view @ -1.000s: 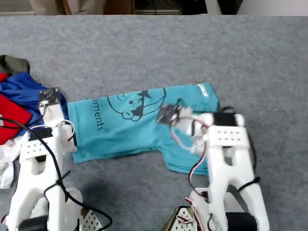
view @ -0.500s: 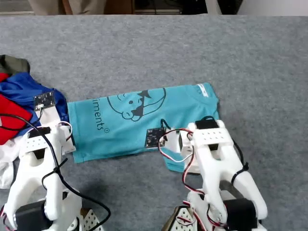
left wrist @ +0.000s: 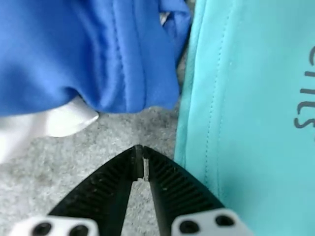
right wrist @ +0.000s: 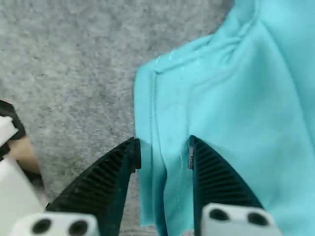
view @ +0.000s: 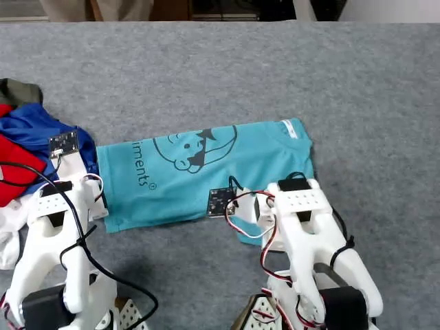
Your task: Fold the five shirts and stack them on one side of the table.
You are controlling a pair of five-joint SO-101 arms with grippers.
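Pulled back since a second ago, the right arm [view: 302, 206] now sits over the near sleeve of the teal shirt [view: 172, 185], the right jaws released astride the sleeve edge. The left arm [view: 58, 210] has also drawn back slightly. The left jaws are clenched on nothing above the grey worktop [view: 206, 75], between the teal hem and the blue shirt [view: 27, 130]. The teal shirt lies folded in half lengthwise mid-worktop.

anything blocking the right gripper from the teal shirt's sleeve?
Nothing visible. In the right wrist view the right gripper is open, its jaws either side of the sleeve hem of the teal shirt. Beside the hem there is just bare grey table.
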